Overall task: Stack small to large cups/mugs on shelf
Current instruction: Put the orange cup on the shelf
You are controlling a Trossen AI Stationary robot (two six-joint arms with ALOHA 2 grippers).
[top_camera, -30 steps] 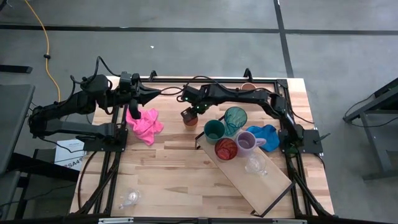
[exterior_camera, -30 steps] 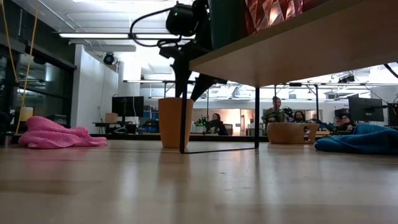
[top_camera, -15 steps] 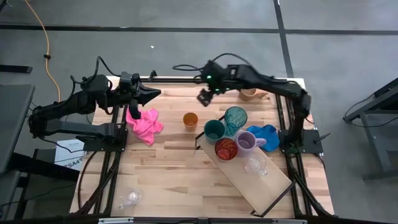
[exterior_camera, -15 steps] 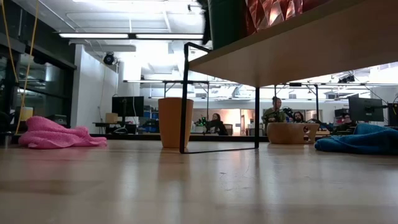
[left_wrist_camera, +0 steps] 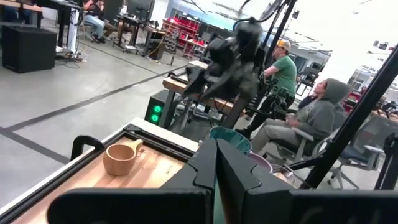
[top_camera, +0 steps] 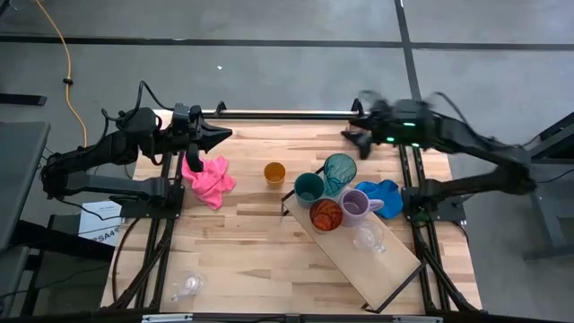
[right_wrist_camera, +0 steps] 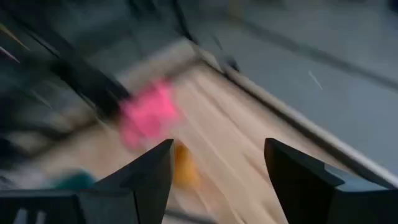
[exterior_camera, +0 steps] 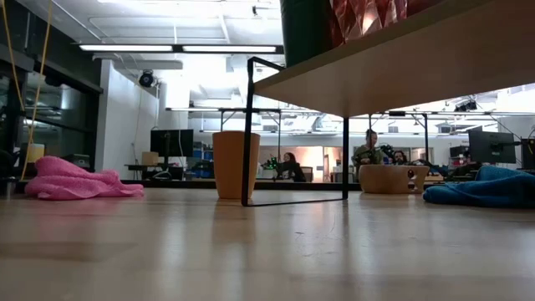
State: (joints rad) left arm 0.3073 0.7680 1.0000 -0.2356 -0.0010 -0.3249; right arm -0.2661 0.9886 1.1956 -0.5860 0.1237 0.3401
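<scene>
The orange cup stands alone on its base on the table. The light-wood shelf lies slantwise at right. On it stand the teal tumbler, green cup, a red-orange cup, purple mug and a clear glass. A tan mug sits near the far edge. My right gripper is open, blurred, high over the far right part of the table. My left gripper is shut above the pink cloth.
A blue cloth lies beside the shelf at right. Another clear glass lies near the table's near left corner. The black frame rail runs along the far edge. People sit in the room beyond the table.
My right gripper has come away from the orange cup, risen, and swung fast toward the far edge and then toward the table's right. The orange cup has stayed standing where it was. The left arm has kept still.
</scene>
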